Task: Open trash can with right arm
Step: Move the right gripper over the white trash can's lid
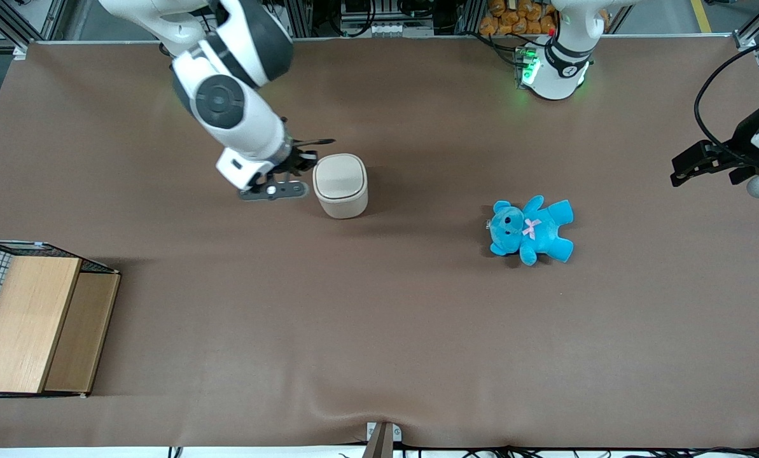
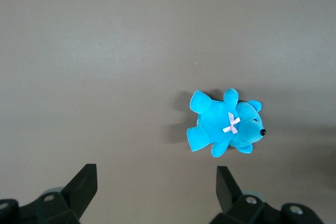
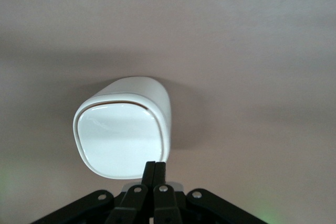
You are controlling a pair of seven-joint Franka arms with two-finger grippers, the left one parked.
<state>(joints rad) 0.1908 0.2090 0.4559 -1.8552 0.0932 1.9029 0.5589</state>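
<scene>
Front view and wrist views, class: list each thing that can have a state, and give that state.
trash can: upright, lid shut.
gripper: jaws shut, tips at the lid's edge.
teddy: lying on its back.
wooden box: at the table's left edge, mesh on one side.

Brown cloth table (image 1: 379, 331) fills my view, wrinkled at the 6 o'clock edge. Wooden box w/ wire mesh (image 1: 29, 324) at 8. Alu frame posts (image 1: 299, 16) and grey floor (image 1: 659, 16) along 12. My gripper (image 1: 303, 159) hangs above the cloth, approx 11.

Wooden box with wire mesh (image 1: 32, 318) ran off the frame edge; trash can (image 1: 340, 185) interior hidden under its lid; gripper (image 1: 307, 160) fingertips partly masked by the wrist.
</scene>
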